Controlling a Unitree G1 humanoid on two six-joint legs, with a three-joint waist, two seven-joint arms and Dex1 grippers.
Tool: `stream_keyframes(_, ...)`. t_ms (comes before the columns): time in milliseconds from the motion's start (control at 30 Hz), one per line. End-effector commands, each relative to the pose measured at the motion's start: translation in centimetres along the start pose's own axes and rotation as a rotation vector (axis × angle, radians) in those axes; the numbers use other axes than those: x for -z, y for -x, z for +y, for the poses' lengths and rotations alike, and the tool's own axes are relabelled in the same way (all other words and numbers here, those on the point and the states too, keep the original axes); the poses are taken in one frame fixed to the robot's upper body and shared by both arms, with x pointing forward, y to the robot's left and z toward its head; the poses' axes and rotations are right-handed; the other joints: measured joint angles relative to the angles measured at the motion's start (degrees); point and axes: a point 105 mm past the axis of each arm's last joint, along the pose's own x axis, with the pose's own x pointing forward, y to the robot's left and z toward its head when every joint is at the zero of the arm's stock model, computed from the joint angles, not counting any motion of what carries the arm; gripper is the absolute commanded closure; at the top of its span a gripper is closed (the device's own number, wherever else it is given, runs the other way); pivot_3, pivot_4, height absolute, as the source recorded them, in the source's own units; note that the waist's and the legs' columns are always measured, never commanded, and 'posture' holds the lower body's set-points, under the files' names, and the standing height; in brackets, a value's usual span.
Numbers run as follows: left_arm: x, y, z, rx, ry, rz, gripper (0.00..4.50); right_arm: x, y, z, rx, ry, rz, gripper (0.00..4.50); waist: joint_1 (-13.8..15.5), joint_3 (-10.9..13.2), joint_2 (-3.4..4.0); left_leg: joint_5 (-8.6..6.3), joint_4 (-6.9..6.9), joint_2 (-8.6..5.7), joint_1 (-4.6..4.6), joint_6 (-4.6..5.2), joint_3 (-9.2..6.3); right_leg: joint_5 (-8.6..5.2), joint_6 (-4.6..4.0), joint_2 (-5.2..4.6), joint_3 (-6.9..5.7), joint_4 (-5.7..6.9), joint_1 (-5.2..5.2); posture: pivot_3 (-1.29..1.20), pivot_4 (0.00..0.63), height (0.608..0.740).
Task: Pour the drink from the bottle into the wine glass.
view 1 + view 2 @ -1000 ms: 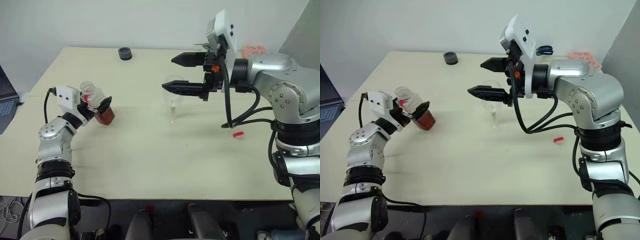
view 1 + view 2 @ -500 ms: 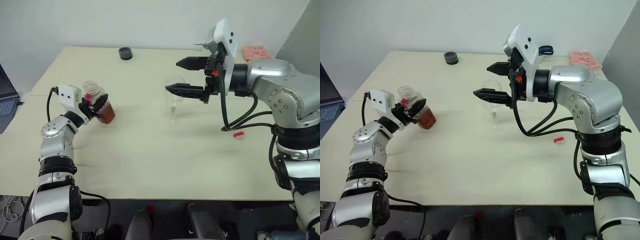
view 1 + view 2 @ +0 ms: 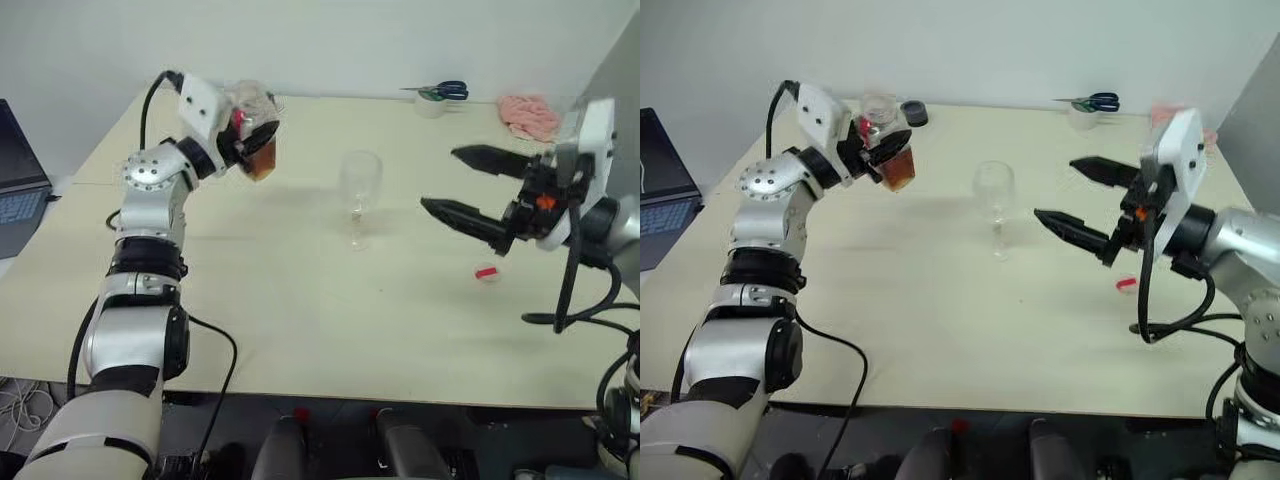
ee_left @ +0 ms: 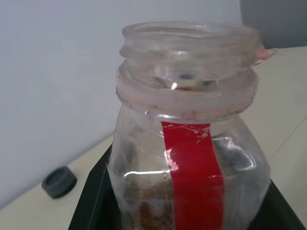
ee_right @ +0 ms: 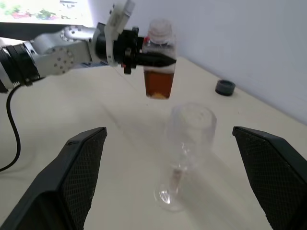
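The small clear plastic bottle (image 3: 887,140) with a squarish body and a red label strip is clamped between the two black fingers of the left gripper (image 3: 872,148) — held upright, lifted clear of the pale wooden table (image 3: 940,300). Its wide neck stands above the fingers and its lower body hangs below them. The mouth is open, no cap on it. The reddish-brown translucent drink (image 5: 158,84) fills roughly the lower half of the bottle, below the finger line.

The clear stemmed wine glass (image 3: 995,205) stands upright and empty on the table, well apart from the left fingers, on their far side toward the other arm. The right gripper (image 3: 1085,205) is spread wide and holds nothing; in the right wrist view the glass is framed between its fingers but some way ahead of them, not touched.

Step in hand, as judged: carrying the bottle across to the glass; nothing has been poured yet.

To be done well: the bottle is best kept upright until its mouth sits just above and beside the rim of the bowl. The tilt should then be made slowly, lip low over the rim — the neck is wide and the drink may rush. The glass is light and top-heavy; it should not be nudged by either gripper.

A small red cap-like piece (image 3: 1126,285) lies on the table under the right fingers.
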Motion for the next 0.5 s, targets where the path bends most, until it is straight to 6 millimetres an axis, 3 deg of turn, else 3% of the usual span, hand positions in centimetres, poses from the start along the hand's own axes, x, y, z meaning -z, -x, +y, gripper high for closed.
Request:
stream_keyframes(33, -2.2, -1.6, -0.4, 0.029, -0.127, -0.041, 2.81, 0.0, 0.2, 0.8, 0.04, 0.054, -0.007, 0.0, -0.22, 0.0, 0.0, 0.01, 0.0, 0.01, 0.01, 0.02, 0.03, 0.0, 0.0, 0.03, 0.07, 0.01, -0.01, 0.0, 0.15, 0.74)
stream_keyframes(300, -3.1, -3.2, -1.8, 0.076, -0.334, -0.054, 2.81, 0.5, 0.1, 1.5, 0.096, 0.032, -0.047, 0.0, -0.5, 0.0, 0.0, 0.04, 0.0, 0.01, 0.02, 0.05, 0.07, 0.0, 0.01, 0.06, 0.14, 0.0, 0.0, 0.0, 0.15, 0.74)
stream_keyframes(500, -3.1, -3.9, -3.0, 0.108, -0.442, -0.06, 2.81, 1.1, -0.4, 0.3, 0.208, 0.071, -0.083, 0.0, -0.4, 0.0, 0.0, 0.04, 0.0, -0.02, 0.01, 0.05, 0.07, 0.01, 0.03, 0.04, 0.13, -0.01, 0.0, 0.0, 0.15, 0.74)
